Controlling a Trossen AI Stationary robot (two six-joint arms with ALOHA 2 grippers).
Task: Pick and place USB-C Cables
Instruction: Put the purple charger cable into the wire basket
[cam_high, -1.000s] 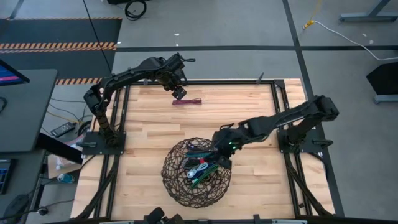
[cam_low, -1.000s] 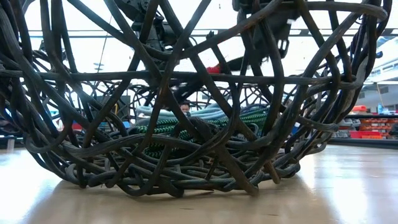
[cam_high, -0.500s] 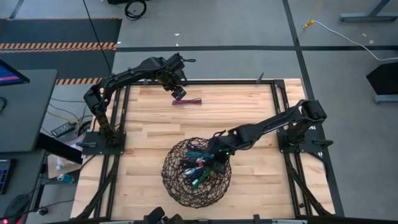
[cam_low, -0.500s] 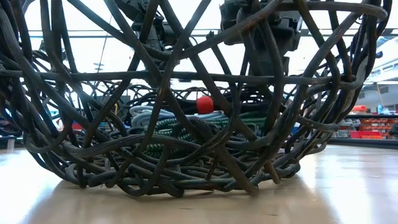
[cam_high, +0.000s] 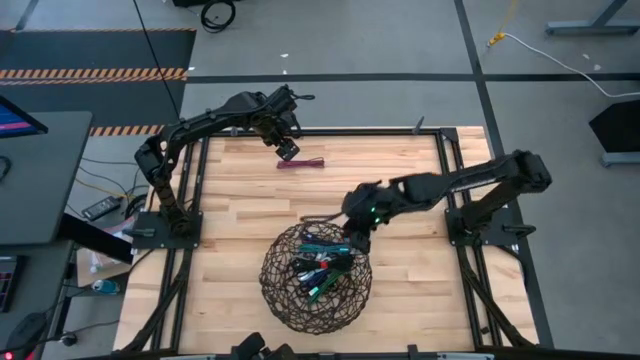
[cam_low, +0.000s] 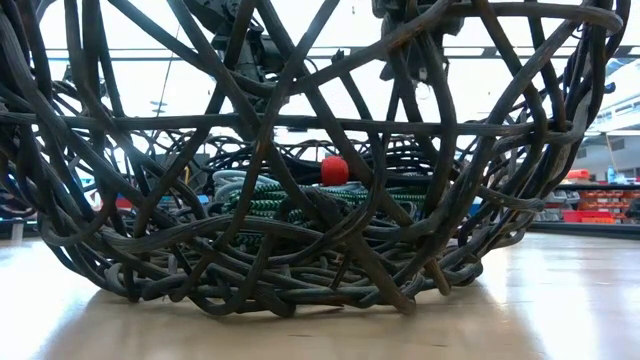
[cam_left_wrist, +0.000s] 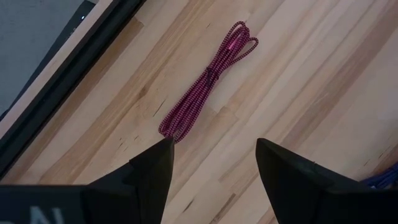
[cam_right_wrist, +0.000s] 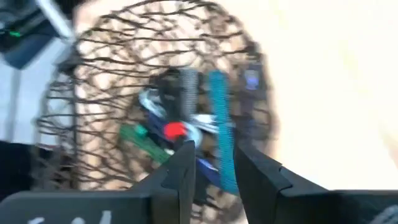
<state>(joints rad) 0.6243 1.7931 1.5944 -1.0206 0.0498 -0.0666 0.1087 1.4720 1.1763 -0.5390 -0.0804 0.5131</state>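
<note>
A maroon cable bundle (cam_high: 301, 162) (cam_left_wrist: 208, 78) lies flat on the wood near the far edge. My left gripper (cam_high: 288, 150) (cam_left_wrist: 214, 155) hovers open just beside it and touches nothing. The dark wire basket (cam_high: 268, 285) (cam_low: 300, 260) stands near the table's near edge and holds several cable bundles (cam_high: 318, 268), green, white, blue and one with a red end (cam_low: 334, 170). My right gripper (cam_high: 350, 238) (cam_right_wrist: 214, 168) is above the basket's far right rim, with nothing between its fingers. My right gripper is partly open and holds nothing. It comes from above, slanting in from the far right. The teal cable lies on the pile in the basket, below the fingers. The picture is blurred.
A dark frame (cam_high: 440, 135) borders the wooden table top. Bare wood lies to the left (cam_high: 225, 230) and right (cam_high: 420, 270) of the basket. The basket's wires fill the low view and hide most of the table behind them.
My right gripper has dipped into the basket's pile, then risen out of it and drawn back toward the far right rim. The bundles in the basket have shifted, and a red end now shows among them. The left arm and the maroon cable have kept still.
</note>
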